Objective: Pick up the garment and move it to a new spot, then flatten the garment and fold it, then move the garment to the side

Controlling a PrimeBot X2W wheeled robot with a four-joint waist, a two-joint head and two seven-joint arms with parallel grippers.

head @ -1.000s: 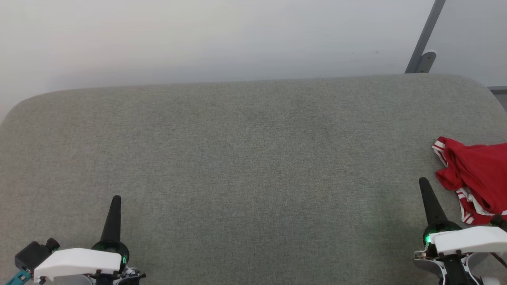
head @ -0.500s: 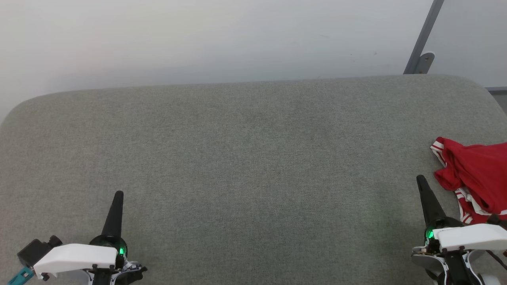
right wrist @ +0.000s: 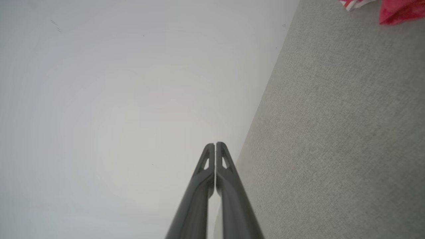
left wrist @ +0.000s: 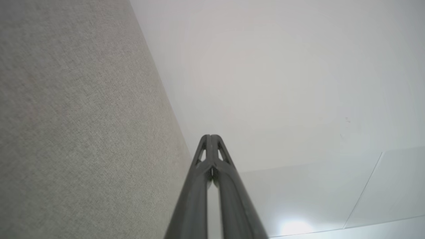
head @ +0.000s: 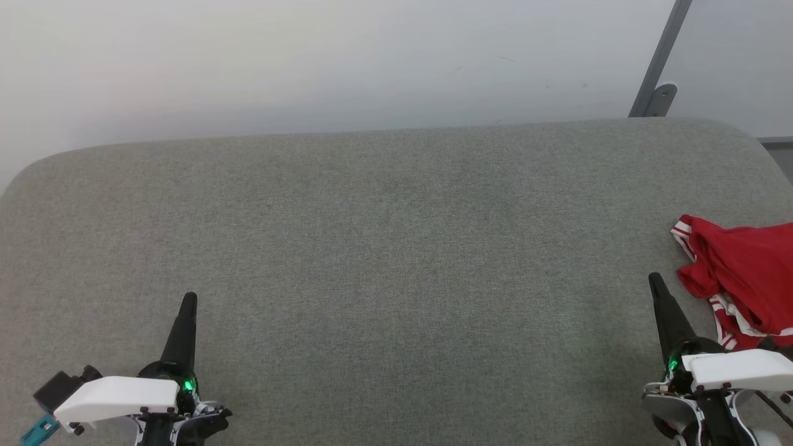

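The garment (head: 743, 272), red with red-and-white striped trim, lies crumpled at the right edge of the grey cushioned surface (head: 396, 248), partly cut off by the frame. A corner of the garment (right wrist: 395, 10) also shows at the top right of the right wrist view. My right gripper (head: 653, 280) is shut and empty, its tip just left of the garment and apart from it. In its own wrist view the right gripper (right wrist: 215, 144) has its fingers pressed together. My left gripper (head: 189, 298) is shut and empty at the lower left, and the left gripper (left wrist: 210, 136) shows closed fingers in its wrist view.
A pale wall (head: 310, 56) rises behind the surface's rounded back edge. A grey metal post with a bracket (head: 658, 93) stands at the back right. The surface's right edge falls just past the garment.
The left gripper has edged slightly forward over the surface. The whole head picture has shifted a little, so the camera has moved. The garment lies as before.
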